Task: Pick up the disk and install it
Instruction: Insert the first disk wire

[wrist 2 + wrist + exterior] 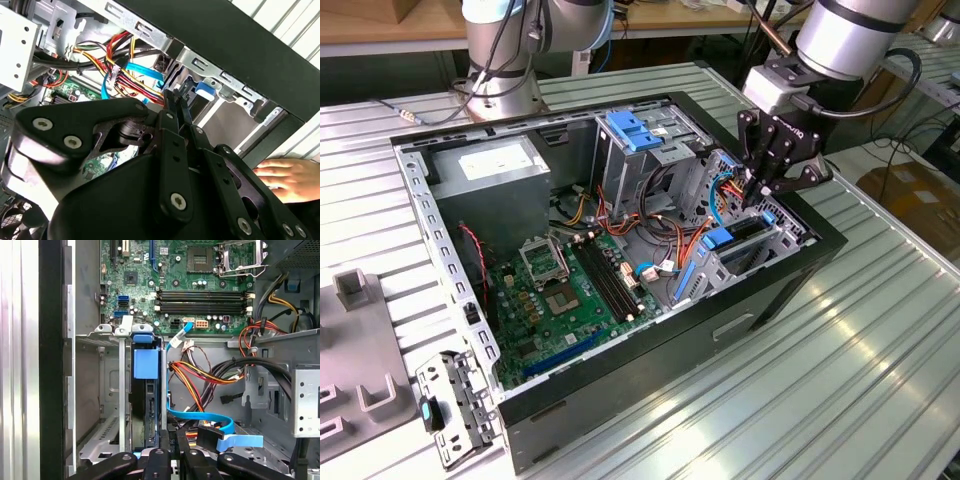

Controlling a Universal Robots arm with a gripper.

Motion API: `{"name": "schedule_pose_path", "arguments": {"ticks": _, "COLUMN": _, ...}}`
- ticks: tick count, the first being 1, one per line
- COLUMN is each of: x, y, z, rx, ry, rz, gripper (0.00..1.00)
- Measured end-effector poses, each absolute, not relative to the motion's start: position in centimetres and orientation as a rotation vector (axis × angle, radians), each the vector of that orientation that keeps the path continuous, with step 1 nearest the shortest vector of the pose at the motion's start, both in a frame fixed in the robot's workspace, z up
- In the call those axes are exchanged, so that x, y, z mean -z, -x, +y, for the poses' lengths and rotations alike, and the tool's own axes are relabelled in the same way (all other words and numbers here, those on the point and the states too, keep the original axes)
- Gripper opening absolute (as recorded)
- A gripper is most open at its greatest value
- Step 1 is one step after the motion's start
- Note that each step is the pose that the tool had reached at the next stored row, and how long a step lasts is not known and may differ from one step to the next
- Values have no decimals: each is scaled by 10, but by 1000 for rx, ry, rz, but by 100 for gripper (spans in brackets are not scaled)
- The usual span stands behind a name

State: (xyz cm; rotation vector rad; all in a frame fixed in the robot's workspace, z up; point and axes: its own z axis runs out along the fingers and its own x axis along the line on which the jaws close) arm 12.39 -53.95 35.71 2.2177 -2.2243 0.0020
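An open computer case (620,400) lies on its side on a slatted table (840,380). Inside, the motherboard (570,290) lies flat on the case floor. The power-supply box (490,170) sits in the far corner, toward the exterior view's left. The drive cage (750,245) stands at the exterior view's right, with the disk (147,400) slotted on edge inside it. The gripper (760,190) hangs just above the cage. Loose cables (210,377) lie between cage and motherboard. 1 hand (292,177) rests outside the case wall.

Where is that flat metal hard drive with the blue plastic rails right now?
The flat metal hard drive stands on edge in the metal drive cage at the open computer case's corner, on the exterior view's right, directly under the black gripper.
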Motion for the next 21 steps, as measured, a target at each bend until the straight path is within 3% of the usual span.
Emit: {"name": "schedule_pose_path", "arguments": {"ticks": 21, "x": -355, "y": -121, "z": -550, "rx": -2, "ry": -2217, "rz": -2225, "gripper": 17}}
